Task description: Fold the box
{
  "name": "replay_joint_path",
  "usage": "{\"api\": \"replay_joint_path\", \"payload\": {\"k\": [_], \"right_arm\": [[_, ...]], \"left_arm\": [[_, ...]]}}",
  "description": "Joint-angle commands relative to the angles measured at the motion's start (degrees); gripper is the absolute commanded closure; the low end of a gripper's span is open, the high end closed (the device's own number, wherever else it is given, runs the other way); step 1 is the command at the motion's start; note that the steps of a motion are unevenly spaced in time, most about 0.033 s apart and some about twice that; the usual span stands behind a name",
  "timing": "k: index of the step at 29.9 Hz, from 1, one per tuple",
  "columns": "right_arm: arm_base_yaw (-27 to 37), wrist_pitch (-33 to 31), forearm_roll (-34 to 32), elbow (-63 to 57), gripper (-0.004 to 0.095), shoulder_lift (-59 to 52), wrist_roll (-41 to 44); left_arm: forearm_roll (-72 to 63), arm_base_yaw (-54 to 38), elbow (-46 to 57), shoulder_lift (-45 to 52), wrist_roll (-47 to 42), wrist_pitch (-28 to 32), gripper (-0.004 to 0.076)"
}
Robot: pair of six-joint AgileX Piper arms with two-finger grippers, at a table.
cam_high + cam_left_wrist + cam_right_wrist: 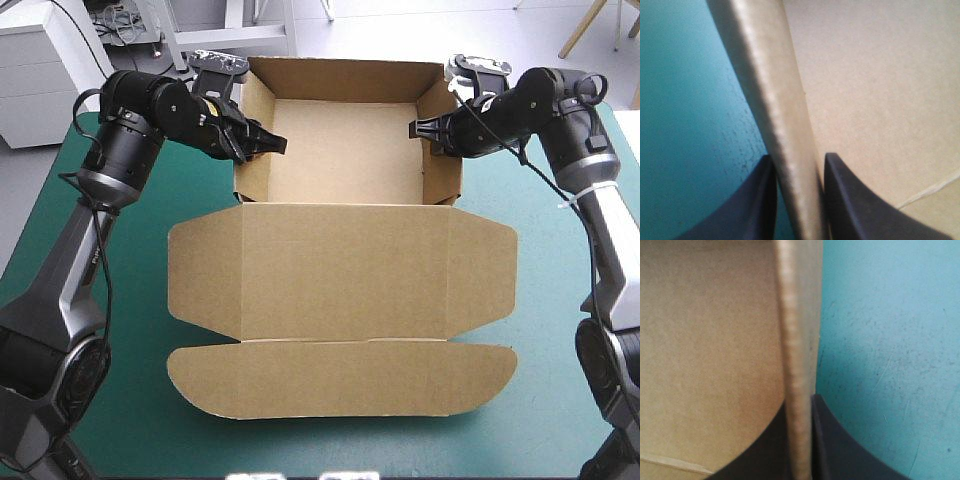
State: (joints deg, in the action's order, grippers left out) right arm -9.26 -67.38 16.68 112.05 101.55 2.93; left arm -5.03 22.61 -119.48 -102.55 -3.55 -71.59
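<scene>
One brown box (340,250) held above one teal-green table (130,400): one open tray, one flat lid, two side flaps, one near flap. Two grippers, left gripper (264,143) and right gripper (420,130), two black fingers (755,210) apiece.

From above, the fingers of the left hand (262,143) and the right hand (425,130) are too small and dark to tell apart at the walls of the box (340,250). In each wrist view the pinched wall edge is blurred, its far end cut off.
</scene>
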Motion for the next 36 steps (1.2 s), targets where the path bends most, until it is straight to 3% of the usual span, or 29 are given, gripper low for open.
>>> {"api": "replay_joint_path", "payload": {"k": [1, 2, 14, 36], "right_arm": [[-0.2, -0.8, 2.1, 1.7, 0.0912, -1.8, -1.3], [-0.2, -1.3, 1.8, 1.7, 0.0912, -1.5, -1.3], [-3.6, -1.4, -6.6, 1.7, 0.0912, 2.6, -1.3], [-6.0, -1.2, -7.3, 1.7, 0.0912, 14.8, -1.5]], "left_arm": [[0.0, 0.1, -1.6, 1.5, 0.8, -2.6, 0.0689], [0.1, 0.1, -1.6, 1.3, 0.8, -2.6, 0.0734], [-3.2, 0.1, -1.6, -5.4, 0.8, -2.3, 0.0734], [-3.6, 0.1, -1.1, -18.4, 0.5, -0.9, 0.0734]]}}
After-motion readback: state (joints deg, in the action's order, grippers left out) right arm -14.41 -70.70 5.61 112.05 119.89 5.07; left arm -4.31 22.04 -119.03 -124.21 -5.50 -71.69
